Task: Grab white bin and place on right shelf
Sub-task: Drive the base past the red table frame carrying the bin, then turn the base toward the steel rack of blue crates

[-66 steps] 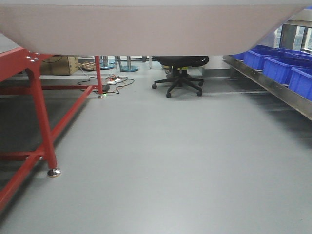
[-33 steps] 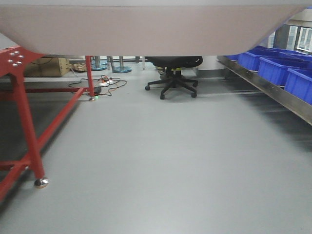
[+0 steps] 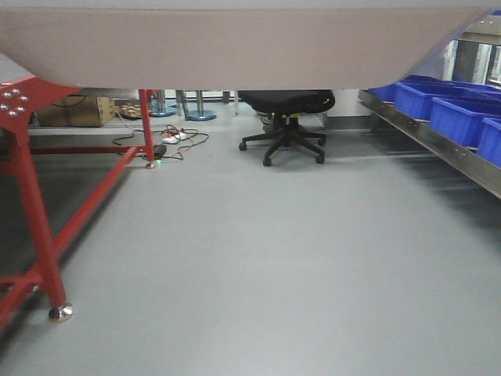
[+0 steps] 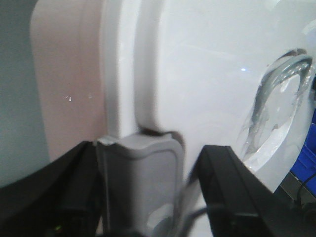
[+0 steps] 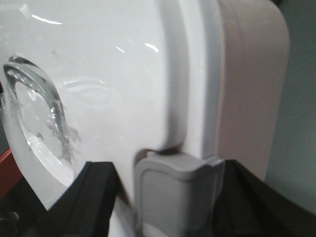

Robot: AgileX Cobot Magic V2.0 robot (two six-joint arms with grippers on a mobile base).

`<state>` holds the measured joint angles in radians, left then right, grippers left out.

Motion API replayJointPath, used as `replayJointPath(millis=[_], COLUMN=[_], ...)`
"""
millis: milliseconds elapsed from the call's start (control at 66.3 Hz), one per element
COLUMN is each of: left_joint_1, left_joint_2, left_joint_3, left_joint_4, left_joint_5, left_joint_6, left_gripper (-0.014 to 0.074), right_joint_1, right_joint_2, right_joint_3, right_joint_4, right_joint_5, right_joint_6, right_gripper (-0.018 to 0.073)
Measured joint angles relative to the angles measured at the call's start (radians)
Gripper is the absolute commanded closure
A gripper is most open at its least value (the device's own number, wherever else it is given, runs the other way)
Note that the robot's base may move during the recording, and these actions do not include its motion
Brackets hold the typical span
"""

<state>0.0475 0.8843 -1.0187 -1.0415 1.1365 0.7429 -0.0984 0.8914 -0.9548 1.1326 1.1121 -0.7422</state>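
Your left claw [image 4: 150, 148] and right claw [image 5: 165, 165] each straddle a grey latch [image 4: 138, 187] at one end of the white bin [image 4: 207, 74]. The jaws are spread, but you cannot tell whether they pinch or merely brace. Carried between both arms, the bin hangs high and masks the top of the front view. The right shelf [image 3: 438, 145] lies ahead on the right, cut off by the frame. Only blue bins [image 3: 454, 117] show on it.

white bin [image 3: 235, 55] cropped by front view's top edge, right shelf [image 3: 438, 146] runs off the right edge, and wrist views crop left gripper [image 4: 148, 185] and right gripper [image 5: 168, 192] at the bottom, so grip contact unreadable.
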Motion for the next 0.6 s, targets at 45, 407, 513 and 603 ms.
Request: replayJointPath(millis=[45,407,513,603], left_joint_1=[0.000,0.000,0.000,0.000], left_joint_2=[0.000,0.000,0.000,0.000], left_joint_3=[0.000,0.000,0.000,0.000], left_joint_4=[0.000,0.000,0.000,0.000], left_joint_5=[0.000,0.000,0.000,0.000], left_joint_6=[0.000,0.000,0.000,0.000], left_gripper=[0.0346,0.0346,0.0346,0.0346], right_joint_1=[0.000,0.000,0.000,0.000], right_joint_2=[0.000,0.000,0.000,0.000], right_joint_3=[0.000,0.000,0.000,0.000], right_joint_4=[0.000,0.000,0.000,0.000], right_joint_5=[0.000,0.000,0.000,0.000], right_joint_6=[0.000,0.000,0.000,0.000], right_gripper=[0.0169,0.0169,0.0169,0.0169])
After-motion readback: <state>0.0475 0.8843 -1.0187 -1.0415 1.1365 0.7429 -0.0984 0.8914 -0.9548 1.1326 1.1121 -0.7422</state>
